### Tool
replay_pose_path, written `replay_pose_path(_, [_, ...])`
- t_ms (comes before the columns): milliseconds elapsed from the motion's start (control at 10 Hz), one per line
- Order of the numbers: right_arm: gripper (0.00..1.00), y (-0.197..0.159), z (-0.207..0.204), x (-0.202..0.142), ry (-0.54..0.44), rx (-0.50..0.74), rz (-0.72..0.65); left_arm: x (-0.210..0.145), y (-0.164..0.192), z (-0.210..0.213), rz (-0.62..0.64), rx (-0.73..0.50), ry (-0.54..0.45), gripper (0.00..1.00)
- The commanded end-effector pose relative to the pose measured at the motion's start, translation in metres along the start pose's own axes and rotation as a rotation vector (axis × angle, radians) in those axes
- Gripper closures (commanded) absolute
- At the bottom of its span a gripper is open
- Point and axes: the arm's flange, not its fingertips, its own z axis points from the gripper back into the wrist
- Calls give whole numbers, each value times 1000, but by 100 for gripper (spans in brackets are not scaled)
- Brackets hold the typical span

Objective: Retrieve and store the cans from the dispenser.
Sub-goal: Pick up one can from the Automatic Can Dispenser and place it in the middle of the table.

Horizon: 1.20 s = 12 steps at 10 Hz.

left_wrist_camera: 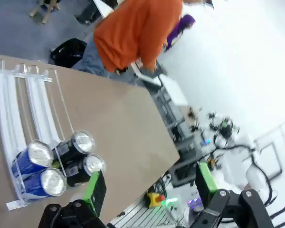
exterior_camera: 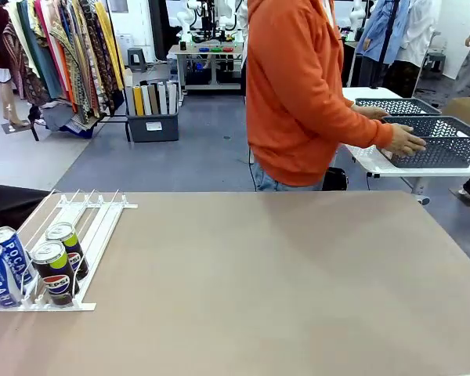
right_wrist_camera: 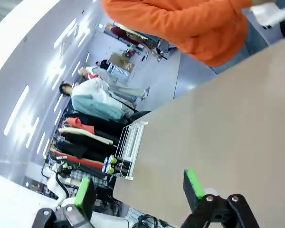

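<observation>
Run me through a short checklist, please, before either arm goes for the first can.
1. Cans ready at the dispenser's near end: ok. Two blue cans and two black cans stand there, tops up.
2. Left gripper open and empty: ok.
3. Right gripper open and empty: ok.
4. Person's hand away from the cans: ok. It rests on a grey basket.
5. Somewhere to store the cans on the shared table: not ok. The basket sits on a white side table behind the person.
6. Path across the table to the cans free: ok.
</observation>
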Motion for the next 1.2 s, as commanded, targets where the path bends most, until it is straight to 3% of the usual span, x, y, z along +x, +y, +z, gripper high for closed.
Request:
replay_pose_path(0, [0,-21,-66,-77,10,-25,-29,12,11,-17,45,33,-62,0])
replay_pose_path(100, [0,-19,-79,-73,6,-108,-12,0,0,0,0,0,0,0])
replay_pose_path(200, [0,-21,0,-2,0,-18,-36,0,0,0,0,0,0,0])
replay_pose_path(800, [0,-21,0,-2,0,-18,-36,-3,-3,-1,22,15,15,0])
replay_pose_path(900, [0,-21,0,-2,0,-18,-36,-2,-28,-8,-51,108,132,0])
replay_pose_path(1100, [0,-21,0,-2,0,-18,-36,6,-73,-47,-168,415,423,0])
